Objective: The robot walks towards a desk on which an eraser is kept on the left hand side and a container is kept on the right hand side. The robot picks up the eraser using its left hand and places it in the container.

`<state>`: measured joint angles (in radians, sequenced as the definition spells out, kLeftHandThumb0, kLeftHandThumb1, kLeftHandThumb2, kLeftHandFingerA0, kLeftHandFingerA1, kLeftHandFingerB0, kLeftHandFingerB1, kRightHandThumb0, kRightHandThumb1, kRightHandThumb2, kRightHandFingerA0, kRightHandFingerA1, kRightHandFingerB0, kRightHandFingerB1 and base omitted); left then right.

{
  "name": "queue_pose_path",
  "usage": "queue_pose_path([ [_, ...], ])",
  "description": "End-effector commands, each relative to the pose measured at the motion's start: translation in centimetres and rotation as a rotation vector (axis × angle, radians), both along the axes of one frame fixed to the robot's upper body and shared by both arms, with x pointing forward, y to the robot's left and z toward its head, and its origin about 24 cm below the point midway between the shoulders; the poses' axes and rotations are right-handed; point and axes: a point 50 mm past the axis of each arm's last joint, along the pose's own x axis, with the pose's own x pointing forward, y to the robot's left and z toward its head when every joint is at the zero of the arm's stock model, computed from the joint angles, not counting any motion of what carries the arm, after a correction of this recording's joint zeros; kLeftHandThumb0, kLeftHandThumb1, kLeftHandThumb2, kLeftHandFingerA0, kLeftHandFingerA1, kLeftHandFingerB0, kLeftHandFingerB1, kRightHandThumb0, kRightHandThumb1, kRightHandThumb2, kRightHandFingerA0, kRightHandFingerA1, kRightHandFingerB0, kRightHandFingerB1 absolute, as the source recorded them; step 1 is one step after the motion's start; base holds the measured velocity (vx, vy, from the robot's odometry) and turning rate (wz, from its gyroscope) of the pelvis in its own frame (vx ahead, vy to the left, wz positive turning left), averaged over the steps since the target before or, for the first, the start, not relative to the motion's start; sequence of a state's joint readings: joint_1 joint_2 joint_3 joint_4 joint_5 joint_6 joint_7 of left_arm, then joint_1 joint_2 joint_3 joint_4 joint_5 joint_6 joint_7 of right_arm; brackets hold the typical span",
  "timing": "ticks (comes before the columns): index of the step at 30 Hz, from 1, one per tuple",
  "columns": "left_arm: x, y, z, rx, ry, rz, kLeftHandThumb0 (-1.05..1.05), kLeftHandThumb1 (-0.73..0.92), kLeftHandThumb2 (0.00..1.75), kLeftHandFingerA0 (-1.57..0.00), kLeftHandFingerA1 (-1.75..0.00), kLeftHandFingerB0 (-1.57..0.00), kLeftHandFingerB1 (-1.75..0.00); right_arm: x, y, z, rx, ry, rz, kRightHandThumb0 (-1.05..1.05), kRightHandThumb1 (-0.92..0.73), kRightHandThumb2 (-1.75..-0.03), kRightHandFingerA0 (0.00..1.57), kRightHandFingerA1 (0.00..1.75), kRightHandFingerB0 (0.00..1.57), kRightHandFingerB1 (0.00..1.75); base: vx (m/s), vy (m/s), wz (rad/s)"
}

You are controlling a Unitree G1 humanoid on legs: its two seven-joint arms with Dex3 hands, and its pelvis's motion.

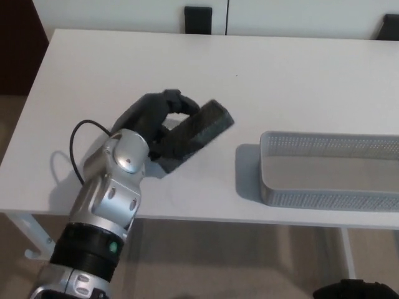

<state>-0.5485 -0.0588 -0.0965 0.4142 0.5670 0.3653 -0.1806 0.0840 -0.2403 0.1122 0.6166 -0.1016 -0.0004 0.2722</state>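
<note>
My left hand (159,121) is shut on the eraser (199,128), a dark grey block with a textured face. The hand holds it tilted, its right end raised above the white desk (280,75) and a shadow showing under it. My silver left forearm (115,187) comes in from the lower left. The container (330,168), a grey mesh tray, sits on the desk to the right, a short gap away from the eraser. It holds nothing. My right hand is at the lower right edge of the picture.
A black cable (78,143) loops off my left wrist over the desk's left part. The desk's front edge runs just below the container. Two dark chair backs (198,15) show beyond the far edge. The dark object (346,289) at the lower right is my right hand, above the floor.
</note>
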Motion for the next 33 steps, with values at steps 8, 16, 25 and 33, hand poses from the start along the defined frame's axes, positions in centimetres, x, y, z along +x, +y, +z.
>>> queue_pose_path([
  [8,-1.3,-3.5,4.1,0.005,-0.325,-0.134,-0.31,0.8,0.65,-1.11,-1.13,-0.85,-0.58,-0.3,-0.3,0.1,-0.015,0.023,-0.012,-0.25,-0.47,-0.53,0.73,0.53,0.64,0.5,0.0,0.0,0.0],
  [16,-3.2,-8.3,6.8,0.115,-0.463,-0.338,-0.28,0.79,0.65,-1.01,-1.31,-0.86,-0.7,-0.1,-0.1,0.2,0.003,0.01,0.0,-0.29,-0.46,-0.52,0.73,0.52,0.65,0.49,0.0,0.0,0.0],
  [25,-4.1,-13.3,7.2,0.216,-0.546,-0.467,-0.27,0.77,0.64,-0.83,-1.71,-0.77,-0.82,0.0,0.1,0.1,-0.011,0.015,0.011,-0.35,-0.32,-0.73,0.71,0.67,0.54,0.59,0.0,0.0,0.0],
  [33,-3.3,-14.7,6.6,0.263,-0.55,-0.496,-0.26,0.71,0.64,-0.87,-1.63,-0.82,-0.61,0.2,0.3,0.3,0.001,0.019,0.022,-0.33,-0.32,-0.73,0.67,0.66,0.54,0.6,0.0,0.0,0.0],
])
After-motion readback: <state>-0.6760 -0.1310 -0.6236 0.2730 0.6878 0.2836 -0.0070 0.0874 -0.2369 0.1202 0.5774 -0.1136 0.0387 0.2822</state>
